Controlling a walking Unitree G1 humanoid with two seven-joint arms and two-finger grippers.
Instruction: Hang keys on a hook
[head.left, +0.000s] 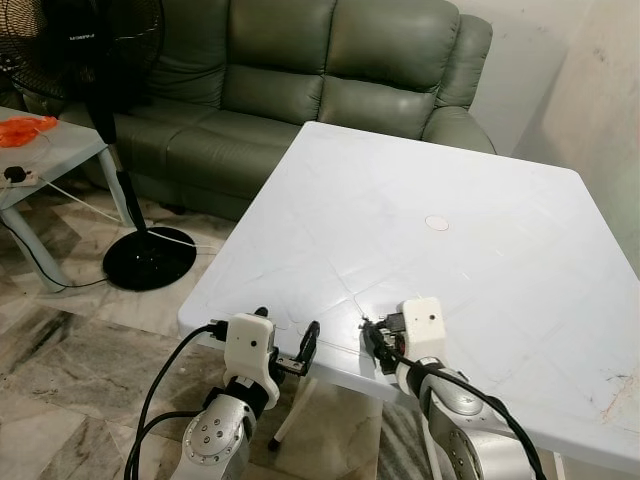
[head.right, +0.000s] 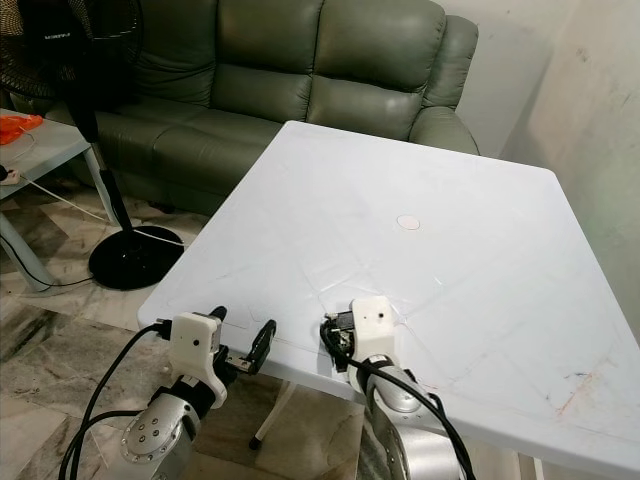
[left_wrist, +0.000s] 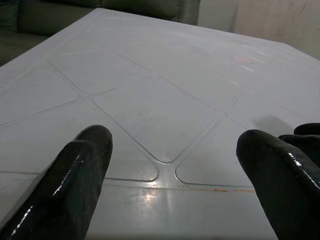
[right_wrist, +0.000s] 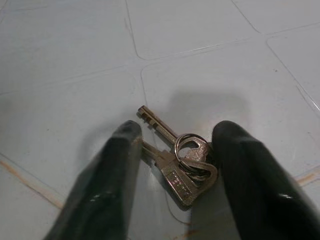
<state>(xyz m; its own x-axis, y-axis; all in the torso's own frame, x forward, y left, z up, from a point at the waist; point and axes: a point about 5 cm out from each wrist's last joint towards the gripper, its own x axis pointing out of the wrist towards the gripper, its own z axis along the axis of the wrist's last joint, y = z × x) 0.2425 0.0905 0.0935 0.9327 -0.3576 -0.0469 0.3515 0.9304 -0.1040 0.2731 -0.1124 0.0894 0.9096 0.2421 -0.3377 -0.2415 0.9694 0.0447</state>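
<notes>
both eye views look forward and down from the head at the white table (head.left: 420, 220), the sofa (head.left: 300, 80) beyond it. each wrist view looks low and close along the tabletop near the near edge, between its own fingers.

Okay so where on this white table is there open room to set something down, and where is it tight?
Most of the white table is bare: the whole stretch from the round mark back to the sofa side, and the right half. It is tight only at the near edge, where the right gripper straddles the keys and the left gripper hovers alongside.
</notes>
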